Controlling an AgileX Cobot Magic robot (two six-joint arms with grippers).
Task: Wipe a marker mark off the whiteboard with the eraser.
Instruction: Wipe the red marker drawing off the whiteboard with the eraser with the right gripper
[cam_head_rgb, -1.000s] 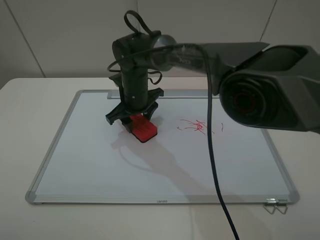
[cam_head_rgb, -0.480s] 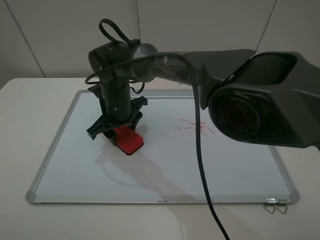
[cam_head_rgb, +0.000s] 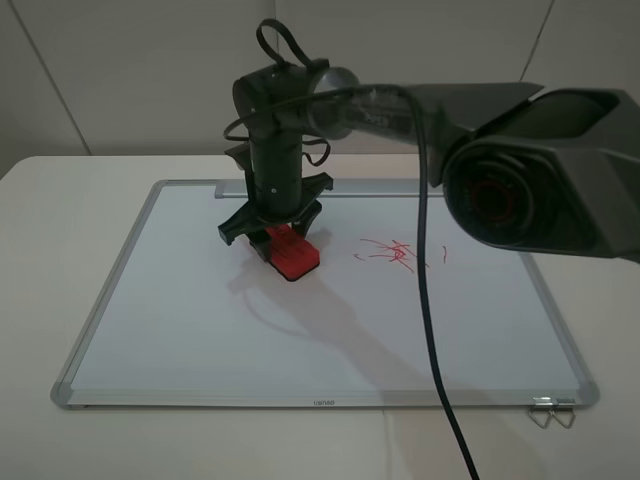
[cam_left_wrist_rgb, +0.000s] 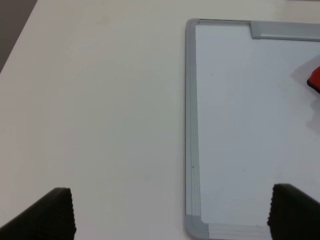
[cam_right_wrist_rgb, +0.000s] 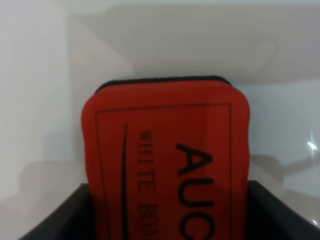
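Observation:
The whiteboard (cam_head_rgb: 200, 320) lies flat on the white table; its left edge and corners also show in the left wrist view (cam_left_wrist_rgb: 240, 125). The red eraser (cam_head_rgb: 291, 252) rests felt-down on the board's far middle. My right gripper (cam_head_rgb: 278, 236) stands upright over it, shut on it, having reached across from the right. In the right wrist view the eraser (cam_right_wrist_rgb: 165, 160) with black lettering fills the space between the dark fingers (cam_right_wrist_rgb: 55, 222). The larger marker mark with long lines shows nowhere. My left gripper (cam_left_wrist_rgb: 175, 215) hovers open beyond the board's left edge, holding nothing.
A small dense red squiggle (cam_head_rgb: 388, 252) with a short dash (cam_head_rgb: 444, 252) lies right of the eraser. The silver tray bar (cam_head_rgb: 370, 187) runs along the far edge. A metal clip (cam_head_rgb: 552, 411) sits at the front right corner. A black cable (cam_head_rgb: 430, 330) hangs over the board.
Half a second ago the right gripper and eraser were further left and nearer the front; they have slid back right and away, close to where they were one second ago.

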